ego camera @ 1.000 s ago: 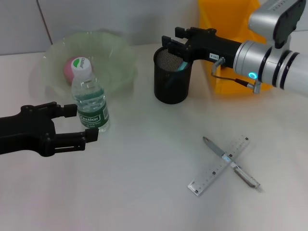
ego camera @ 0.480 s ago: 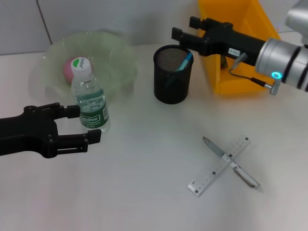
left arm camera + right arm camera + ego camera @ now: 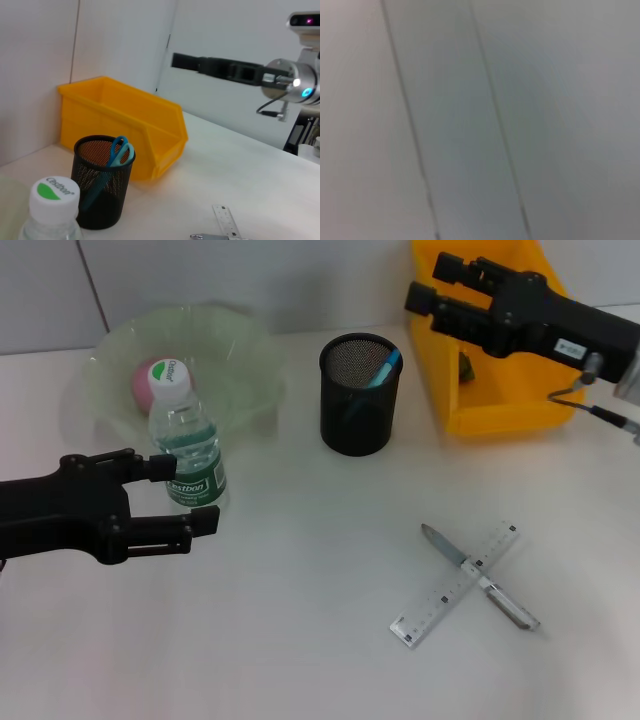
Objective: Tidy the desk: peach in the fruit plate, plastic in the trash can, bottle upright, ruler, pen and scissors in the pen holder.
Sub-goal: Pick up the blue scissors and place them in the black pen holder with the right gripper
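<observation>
White desk (image 3: 300, 640) fills the head view, with a pale wall behind it. Nearest the robot, the ruler (image 3: 455, 583) and the pen (image 3: 480, 576) lie crossed on the desk at the right, the pen over the ruler. At the left, the left gripper (image 3: 185, 500) hangs in the air in front of the bottle (image 3: 186, 445), its fingers spread apart and not pressing it; the bottle stands upright with its cap on. Just behind the bottle is the fruit plate (image 3: 240, 350), and the peach (image 3: 146, 382) rests inside it, partly hidden by the bottle's cap. Near the middle stands the pen holder (image 3: 359, 400), with the scissors (image 3: 383, 368) in it, handles up; the left wrist view shows the light blue handles (image 3: 120, 150) poking above the mesh rim. To the right of the pen holder is the trash can (image 3: 480, 390), and a small dark thing lies in it, probably the plastic (image 3: 466, 366). Farthest back, the right gripper (image 3: 425, 285) hangs in the air over the trash can, its fingers apart and holding nothing.
</observation>
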Available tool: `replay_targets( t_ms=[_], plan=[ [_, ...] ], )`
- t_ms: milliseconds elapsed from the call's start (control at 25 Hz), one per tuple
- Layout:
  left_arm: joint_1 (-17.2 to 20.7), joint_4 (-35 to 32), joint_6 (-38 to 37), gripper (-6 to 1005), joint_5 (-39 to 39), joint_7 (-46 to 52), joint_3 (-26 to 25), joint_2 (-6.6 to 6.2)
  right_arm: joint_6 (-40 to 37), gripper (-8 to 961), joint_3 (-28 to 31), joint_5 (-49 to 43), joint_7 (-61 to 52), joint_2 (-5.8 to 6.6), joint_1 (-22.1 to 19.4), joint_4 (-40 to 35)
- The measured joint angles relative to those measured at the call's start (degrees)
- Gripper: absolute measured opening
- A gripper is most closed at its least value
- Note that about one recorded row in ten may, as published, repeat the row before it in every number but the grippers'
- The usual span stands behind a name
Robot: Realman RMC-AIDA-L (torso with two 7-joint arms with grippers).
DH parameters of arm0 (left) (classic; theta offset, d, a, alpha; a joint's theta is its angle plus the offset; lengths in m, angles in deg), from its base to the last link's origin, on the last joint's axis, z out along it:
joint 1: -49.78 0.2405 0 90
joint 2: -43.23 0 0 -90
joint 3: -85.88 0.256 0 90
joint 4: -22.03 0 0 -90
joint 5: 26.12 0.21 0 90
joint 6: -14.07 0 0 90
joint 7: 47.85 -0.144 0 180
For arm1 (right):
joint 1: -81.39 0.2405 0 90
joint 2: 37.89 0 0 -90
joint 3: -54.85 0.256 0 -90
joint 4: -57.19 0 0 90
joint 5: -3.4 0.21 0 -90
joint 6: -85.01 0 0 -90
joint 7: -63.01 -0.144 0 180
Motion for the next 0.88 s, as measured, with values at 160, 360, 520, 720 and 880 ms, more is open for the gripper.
replay_targets(
  t_ms=[160, 360, 520, 720, 880],
  plan=[
    [-0.44, 0.67, 0.01, 851, 0.01, -0.54, -0.01, 0.07, -5.17, 711, 0.19, -5.52, -5.09, 2.48, 0.06, -3.82],
    [-0.63, 1.26, 0.01, 850, 0.00, -0.73, 0.00, 0.11, -11.77, 712, 0.35, -16.57, -10.30, 6.24, 3.08, -8.97],
    [-0.63, 1.26, 0.01, 850, 0.00, -0.73, 0.00, 0.11, -17.20, 712, 2.99, -28.51, -13.94, 8.87, 7.17, -13.43],
    [-0.80, 1.37, 0.51, 849, -0.63, 0.26, -0.59, 0.14, -23.83, 712, 5.23, -42.97, -15.39, 10.46, 13.69, -17.14],
    [-1.01, 1.43, 1.13, 849, -1.30, 0.80, -1.17, 0.22, -27.27, 713, 2.55, -52.12, -15.52, 10.49, 18.65, -18.70]
  ],
)
